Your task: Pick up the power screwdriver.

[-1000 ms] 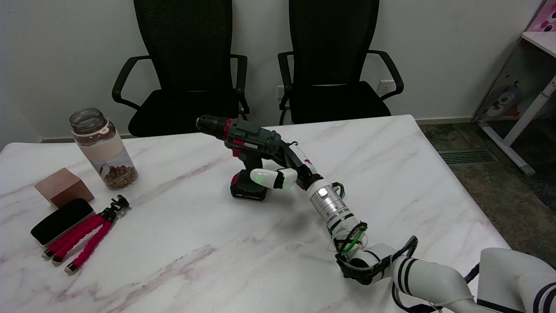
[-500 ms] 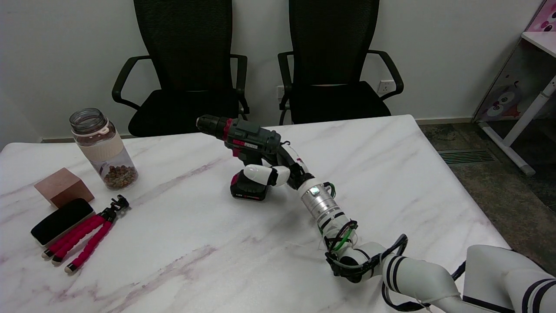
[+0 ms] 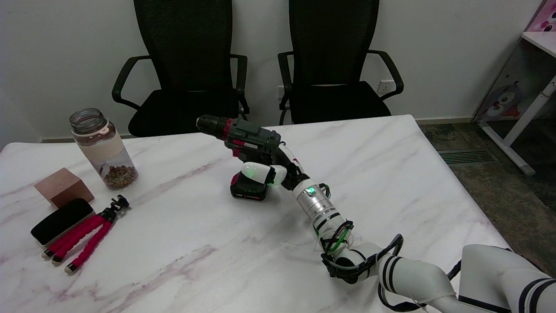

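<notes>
Honestly, from the head view the power screwdriver (image 3: 243, 145) is seen upright on its battery mid-surface (image 3: 173, 243). The right robot hand (image 3: 271, 169) is around the handle; whether it has closed on it, and how firmly, can't be told. Probably top-heavy, rigid; the handle is best gripped.

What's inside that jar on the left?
The jar holds a low layer of small brown pieces at the bottom; the rest looks empty. A beige band around its upper part covers the inside there.
</notes>
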Robot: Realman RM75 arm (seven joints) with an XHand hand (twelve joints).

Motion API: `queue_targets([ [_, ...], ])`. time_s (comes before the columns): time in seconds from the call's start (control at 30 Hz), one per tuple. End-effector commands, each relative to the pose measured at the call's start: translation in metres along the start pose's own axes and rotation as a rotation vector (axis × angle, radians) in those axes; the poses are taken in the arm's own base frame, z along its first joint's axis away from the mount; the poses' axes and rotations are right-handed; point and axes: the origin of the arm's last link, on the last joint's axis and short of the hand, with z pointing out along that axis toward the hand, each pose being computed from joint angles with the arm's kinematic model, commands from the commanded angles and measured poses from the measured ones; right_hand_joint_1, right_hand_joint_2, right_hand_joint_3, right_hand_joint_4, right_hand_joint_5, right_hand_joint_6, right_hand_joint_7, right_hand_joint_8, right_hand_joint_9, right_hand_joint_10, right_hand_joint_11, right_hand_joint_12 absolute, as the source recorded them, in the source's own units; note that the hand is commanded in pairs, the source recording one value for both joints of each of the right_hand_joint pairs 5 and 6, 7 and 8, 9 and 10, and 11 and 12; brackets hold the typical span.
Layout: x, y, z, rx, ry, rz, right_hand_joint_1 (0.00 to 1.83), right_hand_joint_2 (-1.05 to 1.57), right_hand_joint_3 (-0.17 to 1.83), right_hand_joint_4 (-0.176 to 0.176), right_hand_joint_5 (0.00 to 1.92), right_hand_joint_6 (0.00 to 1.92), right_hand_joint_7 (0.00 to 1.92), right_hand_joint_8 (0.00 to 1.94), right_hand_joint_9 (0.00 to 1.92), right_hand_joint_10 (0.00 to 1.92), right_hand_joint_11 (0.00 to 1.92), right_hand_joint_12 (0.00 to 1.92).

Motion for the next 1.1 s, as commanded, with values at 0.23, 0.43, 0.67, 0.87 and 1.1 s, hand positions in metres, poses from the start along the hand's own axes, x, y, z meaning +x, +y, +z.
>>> queue_targets([
  [0.23,-0.0040,-0.0042,-0.0029,0.033,-0.018,0.076,0.81,-0.14,0.81,0.089,0.21,0.21,0.21,0.21,0.32,0.32,0.29,0.29],
  [0.43,-0.0033,-0.0031,-0.0041,0.030,-0.021,0.086,0.82,-0.11,0.80,0.086,0.21,0.21,0.21,0.21,0.36,0.36,0.36,0.36],
  [0.67,-0.0030,-0.0036,-0.0037,0.031,-0.023,0.088,0.82,-0.11,0.80,0.086,0.21,0.21,0.21,0.21,0.38,0.38,0.39,0.39],
  [0.87,-0.0042,-0.0038,-0.0038,0.032,-0.028,0.090,0.82,-0.11,0.81,0.087,0.21,0.21,0.21,0.21,0.39,0.39,0.39,0.39],
  [1.1,-0.0096,-0.0055,-0.0015,0.035,-0.050,0.092,0.82,-0.11,0.84,0.088,0.21,0.21,0.21,0.21,0.38,0.38,0.37,0.37],
])
